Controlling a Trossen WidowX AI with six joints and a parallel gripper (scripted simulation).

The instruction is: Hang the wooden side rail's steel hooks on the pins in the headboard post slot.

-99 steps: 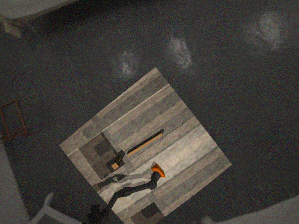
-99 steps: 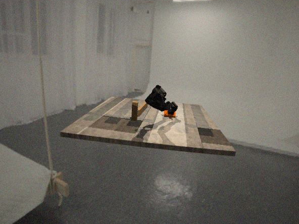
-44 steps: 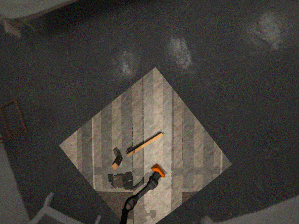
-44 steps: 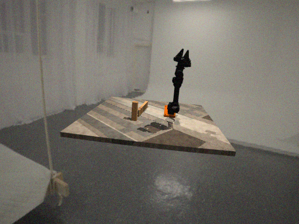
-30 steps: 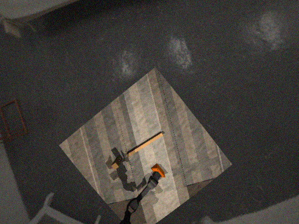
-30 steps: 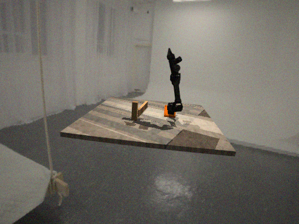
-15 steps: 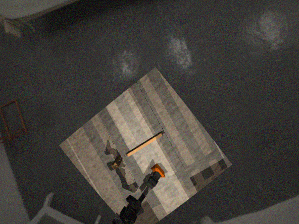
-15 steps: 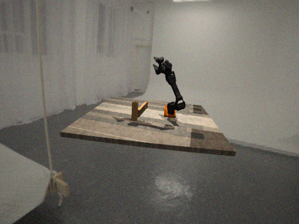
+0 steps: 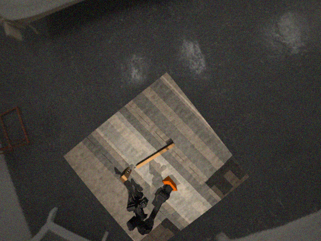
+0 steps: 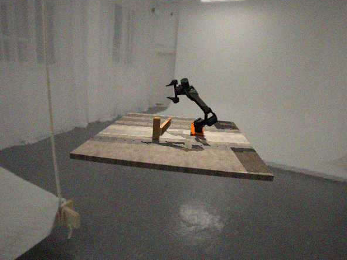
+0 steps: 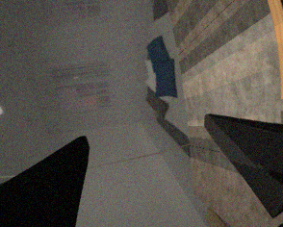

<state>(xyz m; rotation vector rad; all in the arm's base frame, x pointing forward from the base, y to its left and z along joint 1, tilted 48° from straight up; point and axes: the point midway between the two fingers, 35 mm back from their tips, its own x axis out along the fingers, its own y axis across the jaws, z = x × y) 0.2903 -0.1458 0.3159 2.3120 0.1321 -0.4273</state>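
The wooden side rail (image 9: 155,156) (image 10: 166,126) lies on the table, its near end a short gap from the headboard post. A wooden strip at the right edge of the wrist view looks like the rail (image 11: 277,24). The post (image 9: 123,178) (image 10: 156,130) stands upright; tiny light marks in its dark slot show in the top view. The steel hooks are too small to make out clearly. My gripper (image 9: 129,181) (image 10: 167,91) (image 11: 149,131) is open and empty, high above the table, near the post as seen from above.
The arm's orange base (image 9: 169,183) (image 10: 193,129) stands on the striped table (image 9: 89,160) (image 10: 117,155), to the right of the post in the top and exterior views. The arm bends from there toward the post. Its shadow falls across the table near the rail and post.
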